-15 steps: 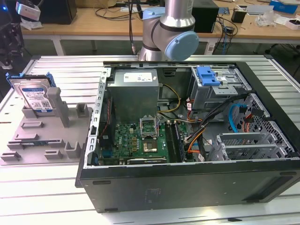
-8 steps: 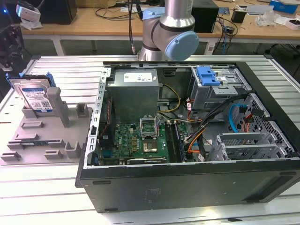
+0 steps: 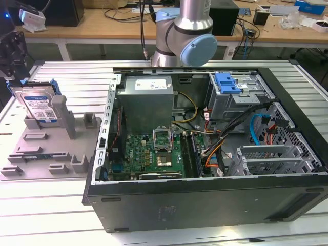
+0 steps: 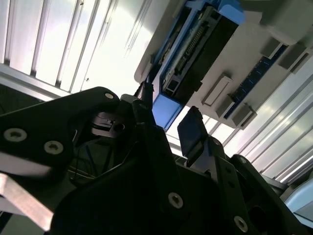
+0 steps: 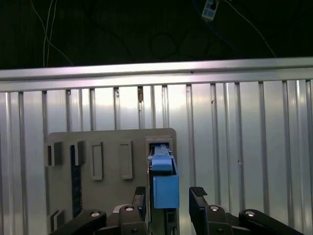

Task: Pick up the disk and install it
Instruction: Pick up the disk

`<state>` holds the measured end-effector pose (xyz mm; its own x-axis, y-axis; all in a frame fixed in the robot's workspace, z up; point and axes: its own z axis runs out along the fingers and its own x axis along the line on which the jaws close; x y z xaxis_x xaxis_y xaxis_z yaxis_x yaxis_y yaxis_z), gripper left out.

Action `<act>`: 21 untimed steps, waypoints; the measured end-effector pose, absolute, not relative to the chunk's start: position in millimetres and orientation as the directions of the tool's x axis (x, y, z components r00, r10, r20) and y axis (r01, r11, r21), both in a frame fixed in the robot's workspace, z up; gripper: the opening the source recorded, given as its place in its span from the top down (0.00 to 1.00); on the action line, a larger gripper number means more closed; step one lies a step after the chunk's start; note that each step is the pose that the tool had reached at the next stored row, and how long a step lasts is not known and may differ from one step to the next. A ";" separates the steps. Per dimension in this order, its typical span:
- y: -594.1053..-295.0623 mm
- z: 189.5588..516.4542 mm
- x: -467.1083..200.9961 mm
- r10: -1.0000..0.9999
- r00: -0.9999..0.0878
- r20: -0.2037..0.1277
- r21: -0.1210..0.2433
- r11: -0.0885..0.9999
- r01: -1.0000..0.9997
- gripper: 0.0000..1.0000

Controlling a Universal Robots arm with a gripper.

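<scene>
The disk (image 3: 38, 104) stands on edge in a slot of the grey fixture (image 3: 46, 154) at the exterior view's left, showing its silver body, white-and-blue label and blue carrier frame. My gripper (image 3: 13, 77) hangs just above its left end. In the first wrist view the gripper (image 5: 168, 198) is open, and its two black fingers (image 5: 198, 196) straddle the blue end of the disk (image 5: 165, 183) with a gap on each side. The second wrist view shows the same: the gripper (image 4: 166, 117) is around the blue tab, and the disk (image 4: 195, 54) runs away from it.
An open computer case (image 3: 205, 200) lies right of the fixture, with a motherboard (image 3: 154, 154), cables and a metal drive cage topped by a blue bracket (image 3: 228, 82). The arm's base (image 3: 184, 36) stands behind the case. The table (image 3: 41, 215) is slotted aluminium.
</scene>
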<state>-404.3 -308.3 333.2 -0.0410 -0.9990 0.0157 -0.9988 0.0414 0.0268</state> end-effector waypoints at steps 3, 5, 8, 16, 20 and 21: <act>-308.3 330.3 -404.5 -0.999 -0.041 0.016 0.027 0.041 -0.999 0.52; -308.3 328.1 -405.1 -0.999 -0.041 0.016 0.027 0.041 -0.999 0.52; -308.3 326.2 -405.6 -0.999 -0.041 0.016 0.027 0.041 -0.999 0.52; -308.3 320.7 -406.3 -0.999 -0.041 0.016 0.027 0.041 -0.999 0.52; -308.4 318.4 -406.4 -0.999 -0.041 0.016 0.027 0.042 -0.999 0.52; -308.5 317.9 -406.4 -0.999 -0.041 0.016 0.027 0.042 -0.999 0.52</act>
<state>-406.4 -308.5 317.9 -0.0411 -0.9990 0.0158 -0.9988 0.0415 0.0268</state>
